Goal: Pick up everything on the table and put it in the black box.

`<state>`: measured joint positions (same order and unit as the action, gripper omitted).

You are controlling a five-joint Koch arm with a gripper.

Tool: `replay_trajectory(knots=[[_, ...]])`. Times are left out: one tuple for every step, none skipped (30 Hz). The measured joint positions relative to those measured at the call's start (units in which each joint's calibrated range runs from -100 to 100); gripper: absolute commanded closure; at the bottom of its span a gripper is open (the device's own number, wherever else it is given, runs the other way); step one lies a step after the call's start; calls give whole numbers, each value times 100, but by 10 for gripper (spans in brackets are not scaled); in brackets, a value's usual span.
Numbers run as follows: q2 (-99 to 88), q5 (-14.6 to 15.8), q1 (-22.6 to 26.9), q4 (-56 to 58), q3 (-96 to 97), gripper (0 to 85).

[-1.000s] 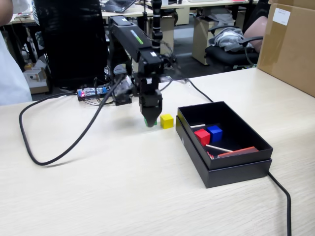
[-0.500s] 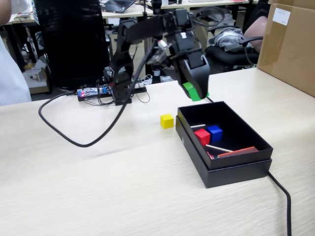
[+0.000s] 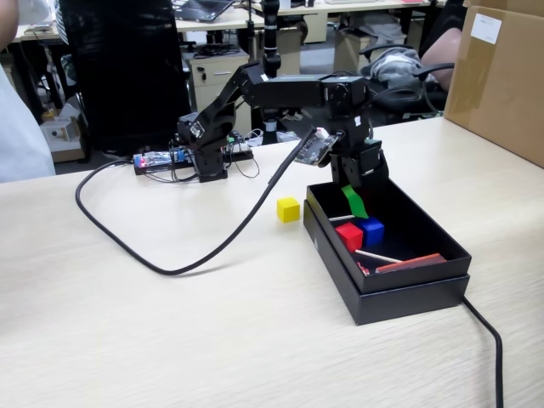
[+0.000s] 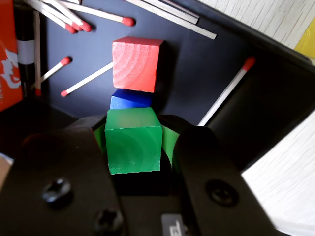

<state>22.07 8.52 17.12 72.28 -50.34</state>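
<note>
Gripper (image 4: 134, 147) over the black box (image 3: 425, 289), clamping a green cube (image 4: 133, 142).
Red cube (image 4: 137, 64) and blue cube (image 4: 129, 100) lie directly below.

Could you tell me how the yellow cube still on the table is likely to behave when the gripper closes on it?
The yellow cube looks like the painted wooden green cube now held between the gripper jaws, so it is probably rigid and light. Its flat faces should sit stably and slide rather than roll if nudged. The smooth paint might slip slightly.
</note>
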Motion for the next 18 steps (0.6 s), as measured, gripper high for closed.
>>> replay_trajectory(knots=[[91,0,0,0,0,670],[104,0,0,0,0,670],[129,0,0,0,9,665],[207,0,0,0,0,589],[207,0,0,0,0,537],[220,5,0,0,0,499],[207,10,5,0,0,466],[207,24,5,0,0,439],[207,24,5,8,0,424],[168,24,5,8,9,422],[65,24,5,8,100,419],[-91,15,5,0,201,411],[-362,20,5,8,429,411],[-712,24,5,15,648,411],[-1087,24,5,23,794,412],[-1515,24,0,23,895,412],[-1955,24,-20,23,958,414],[-2434,20,-49,23,1077,414]])
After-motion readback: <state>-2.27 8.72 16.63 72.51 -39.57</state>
